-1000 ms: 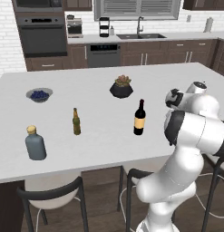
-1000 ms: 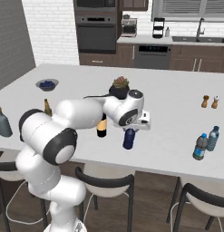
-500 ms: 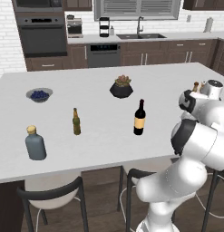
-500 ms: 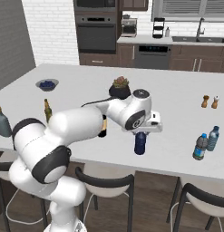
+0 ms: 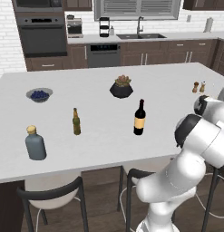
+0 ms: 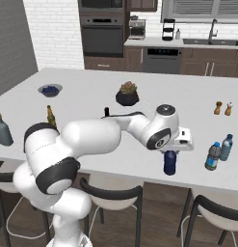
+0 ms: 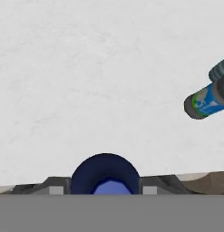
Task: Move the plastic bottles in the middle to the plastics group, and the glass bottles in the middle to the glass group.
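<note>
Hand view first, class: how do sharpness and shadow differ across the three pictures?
Hand view: the dark navy-blue bottle looms large and soft-edged at the bottom. Right base view: it is small and dark under the gripper. Left base view: the tall dark wine bottle stands crisp, with only a faint shadow on the white counter.

Nothing we can actually read here. The wine bottle (image 5: 139, 118) has a tan label but it's just a blank patch. In the hand view, one of the plastic bottles (image 7: 205, 102) has a blue label with some pale marks, too blurry to tell if they're letters. No brands or numbers anywhere.
</note>
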